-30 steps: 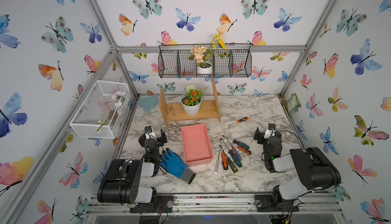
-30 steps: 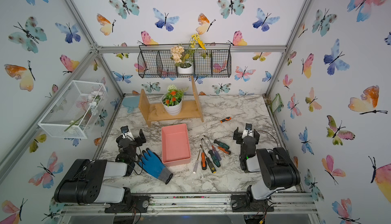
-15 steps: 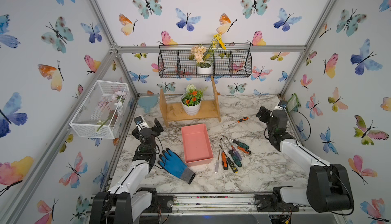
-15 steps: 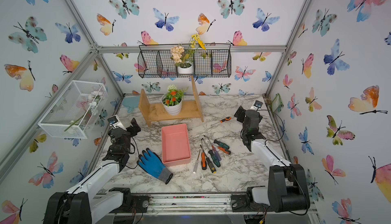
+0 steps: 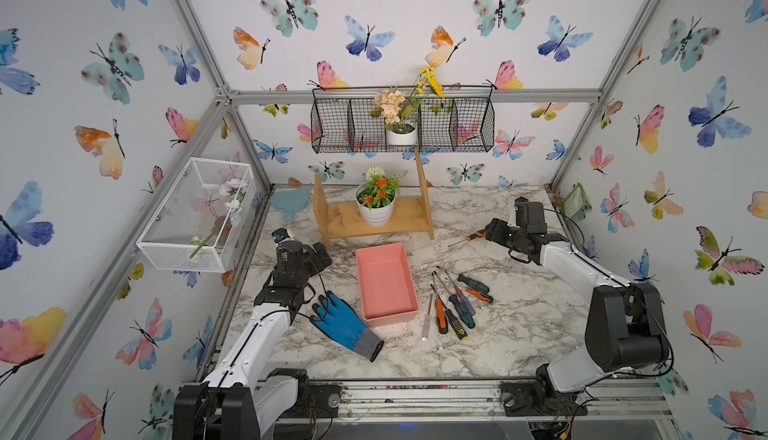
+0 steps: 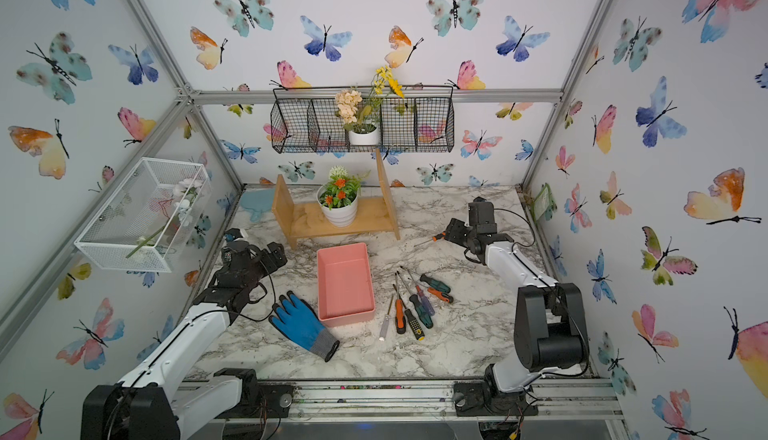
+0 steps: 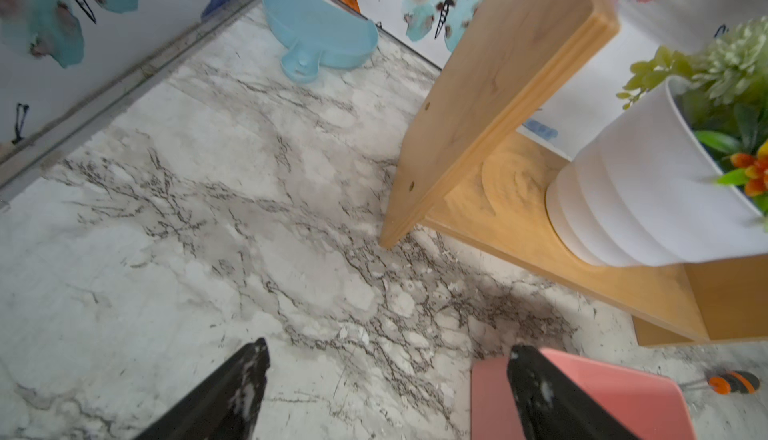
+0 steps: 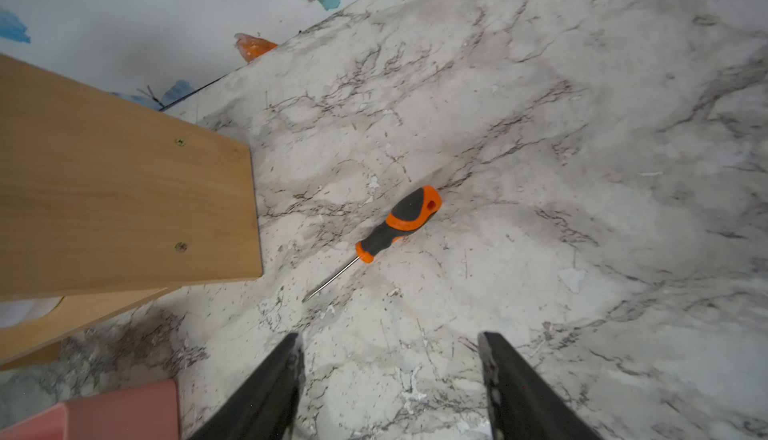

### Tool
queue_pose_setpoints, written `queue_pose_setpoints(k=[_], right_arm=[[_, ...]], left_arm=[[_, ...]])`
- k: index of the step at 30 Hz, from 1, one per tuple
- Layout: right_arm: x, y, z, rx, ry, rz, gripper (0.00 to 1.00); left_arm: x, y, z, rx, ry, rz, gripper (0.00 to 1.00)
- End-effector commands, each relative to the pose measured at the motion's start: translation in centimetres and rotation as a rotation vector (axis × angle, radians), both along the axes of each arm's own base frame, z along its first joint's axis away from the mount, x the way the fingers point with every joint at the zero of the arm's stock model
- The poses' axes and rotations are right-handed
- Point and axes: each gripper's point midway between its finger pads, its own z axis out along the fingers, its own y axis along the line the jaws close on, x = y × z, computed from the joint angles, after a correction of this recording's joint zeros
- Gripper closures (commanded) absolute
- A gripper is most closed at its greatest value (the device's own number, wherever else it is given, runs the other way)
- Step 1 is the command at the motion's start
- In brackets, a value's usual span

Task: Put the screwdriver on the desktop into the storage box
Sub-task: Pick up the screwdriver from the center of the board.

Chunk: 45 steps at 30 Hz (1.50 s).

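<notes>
Hovering near the desktop's (image 8: 582, 209) back edge, we hold the right gripper (image 8: 388, 335) parted and empty, ready to straddle the orange screwdriver (image 8: 399, 222), left gripper (image 7: 387, 345) open too.

We reach our white-and-black left arm (image 5: 249, 334) and right arm (image 5: 577, 265) forward. Our left black parallel gripper (image 7: 386, 348) stands with its jaws wide apart. Our right black parallel gripper (image 8: 389, 337) stands with its jaws parted less widely. Both grip nothing.

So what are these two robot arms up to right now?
The right gripper, open and empty, is poised by a lone orange-and-black screwdriver lying on the marble desktop. The pink storage box is empty; several more screwdrivers lie beside it. The left gripper, also open, holds nothing near the box.
</notes>
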Motion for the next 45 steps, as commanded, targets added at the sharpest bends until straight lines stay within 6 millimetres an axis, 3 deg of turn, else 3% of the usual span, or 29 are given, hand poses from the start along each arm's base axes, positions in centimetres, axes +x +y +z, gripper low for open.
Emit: queue_pose_setpoints(k=[1,6,9,14,18,32,45], right_arm=[[-4.5,3.5,-1.4,-0.057,0.163,0.202,0.35],[-12.4,9.7,-1.4,-0.156,0.271,0.306,0.4],[-16.4,11.8,-1.9,-0.14,0.344,0.245,0.42],[-21.5,16.8,-2.4,-0.057,0.422,0.22,0.45],[-24.2,17.9,-4.5,-0.06,0.527,0.186,0.48],[-25.3,18.9,-8.6,-0.111,0.65,0.221,0.55],[-25.7,19.0,-11.5,-0.17,0.733,0.206,0.62]], left_arm=[[-1.4,-2.1,-0.4,-0.079,0.059,-0.077,0.12],[-2.1,-4.4,0.0,-0.086,0.07,-0.144,0.17],[-2.7,-6.3,0.2,-0.097,0.095,-0.19,0.18],[-4.1,-9.3,-0.5,-0.093,0.164,-0.241,0.16],[-5.2,-11.0,-0.9,-0.09,0.19,-0.247,0.2],[-6.6,-11.9,-2.1,-0.186,0.209,-0.23,0.35],[-7.3,-10.8,-1.5,-0.153,0.214,-0.202,0.37]])
